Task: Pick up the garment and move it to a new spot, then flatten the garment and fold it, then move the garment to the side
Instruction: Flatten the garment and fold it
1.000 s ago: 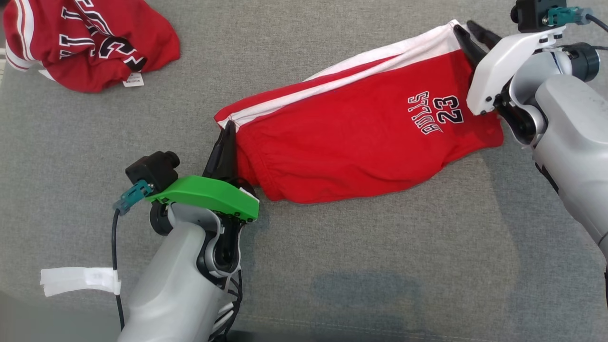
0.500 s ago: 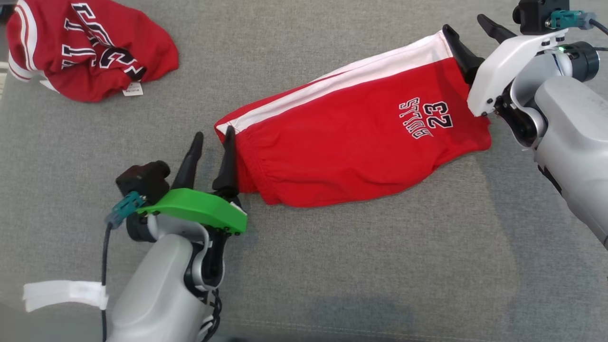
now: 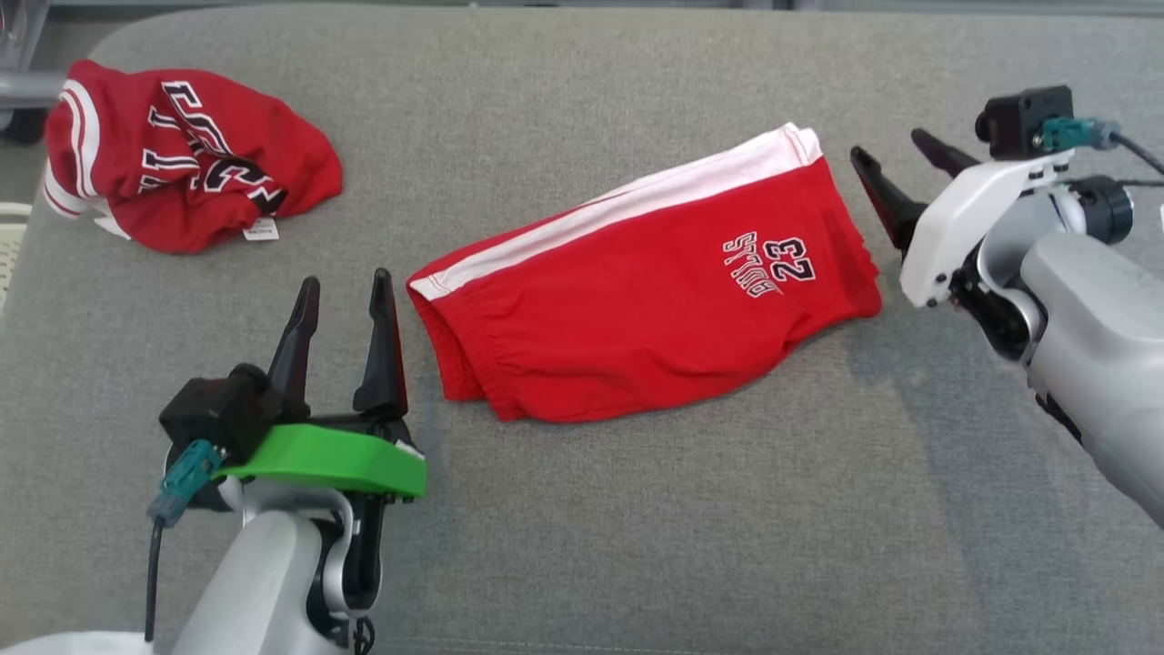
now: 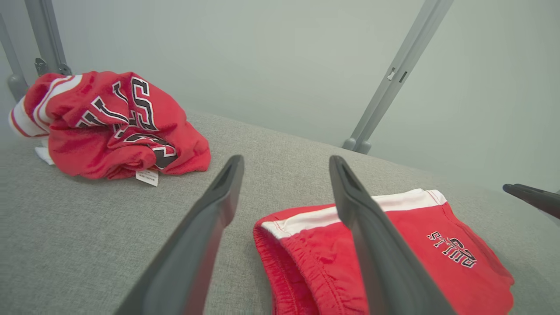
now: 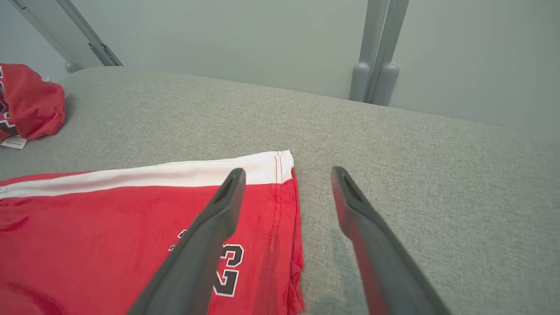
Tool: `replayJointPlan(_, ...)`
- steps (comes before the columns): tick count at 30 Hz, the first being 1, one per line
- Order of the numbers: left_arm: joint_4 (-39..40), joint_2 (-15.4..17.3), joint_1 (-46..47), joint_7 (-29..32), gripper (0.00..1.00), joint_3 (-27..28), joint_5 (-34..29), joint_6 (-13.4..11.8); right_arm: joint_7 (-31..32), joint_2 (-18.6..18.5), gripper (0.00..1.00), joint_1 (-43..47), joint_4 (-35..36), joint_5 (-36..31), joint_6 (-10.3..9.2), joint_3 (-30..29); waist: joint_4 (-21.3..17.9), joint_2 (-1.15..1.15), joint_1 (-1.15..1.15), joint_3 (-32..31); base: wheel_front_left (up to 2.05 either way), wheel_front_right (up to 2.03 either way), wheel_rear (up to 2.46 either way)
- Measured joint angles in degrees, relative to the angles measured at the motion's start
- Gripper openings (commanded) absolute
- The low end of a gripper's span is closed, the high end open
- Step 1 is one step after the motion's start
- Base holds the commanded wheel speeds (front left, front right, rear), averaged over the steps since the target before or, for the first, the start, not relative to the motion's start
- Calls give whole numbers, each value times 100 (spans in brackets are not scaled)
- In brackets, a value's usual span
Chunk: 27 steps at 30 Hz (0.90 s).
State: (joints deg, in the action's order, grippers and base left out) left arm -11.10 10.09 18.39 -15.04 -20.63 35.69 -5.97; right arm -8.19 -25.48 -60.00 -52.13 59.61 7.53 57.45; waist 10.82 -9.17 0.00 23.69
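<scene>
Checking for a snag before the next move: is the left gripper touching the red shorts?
Apart. The head view shows a strip of grey cushion between the open left gripper and the waistband end of the red shorts.

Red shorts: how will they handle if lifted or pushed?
Likely floppy: the red shorts lie folded and creased, so they'd drape and unfold. Probably light, thin cloth. Pushed, they'd likely bunch on the textured grey cushion, not slide.

You've got a grey fabric pad (image 3: 682,528); red shorts (image 3: 637,309) lie flat on it, centre-right, white stripe along the far edge; crumpled red jersey (image 3: 182,164) sits far left.
</scene>
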Motion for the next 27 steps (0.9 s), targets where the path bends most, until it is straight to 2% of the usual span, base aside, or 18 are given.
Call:
replayJointPlan(6, 363, 183, -402, -1, 100, 191, -75, -143, 179, -12, 100, 282, -141, 267, 0, 171, 17, 0, 0, -308, 0, 0, 0)
replayJointPlan(12, 670, 232, -783, -1, 100, 394, -31, -268, 521, -22, 100, 368, -409, 474, 0, 260, 237, 0, 0, -353, 0, 0, 0)
replayJointPlan(20, 814, 79, -866, -1, 100, 441, 14, -211, 869, -24, 100, 270, -946, 638, 0, 271, 577, 0, 0, -140, 0, 0, 0)
replayJointPlan(26, 789, 4, -862, -1, 100, 522, -9, -152, 1224, 148, 100, 207, -1294, 709, 0, 318, 817, 0, 0, 16, 0, 0, 0)
replayJointPlan(27, 782, -7, -862, -1, 100, 533, -21, -143, 1279, 172, 94, 207, -1335, 717, 0, 328, 845, 0, 0, 31, 0, 0, 0)
